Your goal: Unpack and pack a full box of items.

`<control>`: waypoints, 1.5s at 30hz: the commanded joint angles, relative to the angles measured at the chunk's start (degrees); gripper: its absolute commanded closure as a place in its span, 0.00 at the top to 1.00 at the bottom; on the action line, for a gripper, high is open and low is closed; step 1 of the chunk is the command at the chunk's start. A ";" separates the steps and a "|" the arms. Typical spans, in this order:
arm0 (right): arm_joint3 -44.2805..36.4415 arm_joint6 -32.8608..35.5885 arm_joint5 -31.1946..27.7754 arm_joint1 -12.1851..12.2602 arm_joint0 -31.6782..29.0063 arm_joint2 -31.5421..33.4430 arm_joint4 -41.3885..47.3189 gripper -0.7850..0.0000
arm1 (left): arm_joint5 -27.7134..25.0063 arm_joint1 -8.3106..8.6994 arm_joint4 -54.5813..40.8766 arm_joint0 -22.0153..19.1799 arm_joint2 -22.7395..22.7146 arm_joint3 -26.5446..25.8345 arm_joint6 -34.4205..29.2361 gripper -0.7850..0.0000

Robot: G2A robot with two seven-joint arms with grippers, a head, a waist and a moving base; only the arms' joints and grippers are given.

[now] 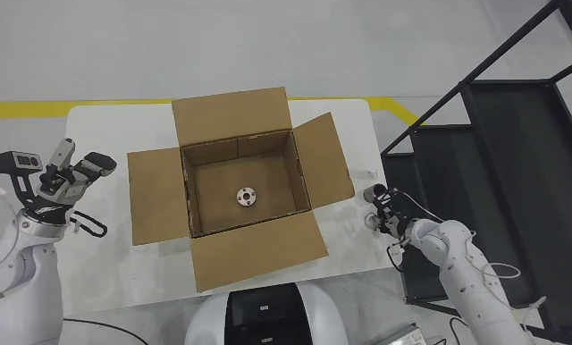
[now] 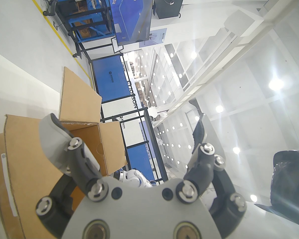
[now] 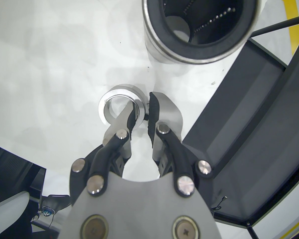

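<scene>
An open cardboard box stands mid-table with its flaps spread; a small flanged metal part lies on its floor. My right gripper is at the table's right edge, shut on the wall of a small metal ring that rests on the table, one finger through the hole and one outside. Just beyond stands a large hollow metal cylinder, also seen in the top view. My left gripper is off the box's left side, tilted upward and open with nothing in it, with the box beside it.
A black stepped rack stands close against the table's right side, right beside my right gripper. The white table has bare room to the left of the box and along its back edge.
</scene>
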 commanded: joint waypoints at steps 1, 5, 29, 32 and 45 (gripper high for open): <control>-0.03 -0.03 -0.11 0.04 0.22 -0.01 0.05 0.00 | 0.00 0.00 0.00 0.00 0.00 0.00 0.00 1.00; -0.10 -0.12 -0.46 0.23 0.25 0.57 0.55 0.00 | 0.00 0.00 0.00 0.00 0.00 0.00 0.00 1.00; -28.74 1.22 -16.41 3.29 -16.32 18.31 24.36 0.00 | 0.00 0.00 0.00 0.00 0.00 0.00 0.00 1.00; -33.55 0.64 -14.55 3.24 -16.94 18.13 25.35 0.00 | 0.00 0.00 0.00 0.00 0.00 0.00 0.00 1.00; -44.07 -0.51 -10.36 3.25 -15.66 14.80 26.11 0.00 | 0.00 0.00 0.00 0.00 0.00 0.00 0.00 1.00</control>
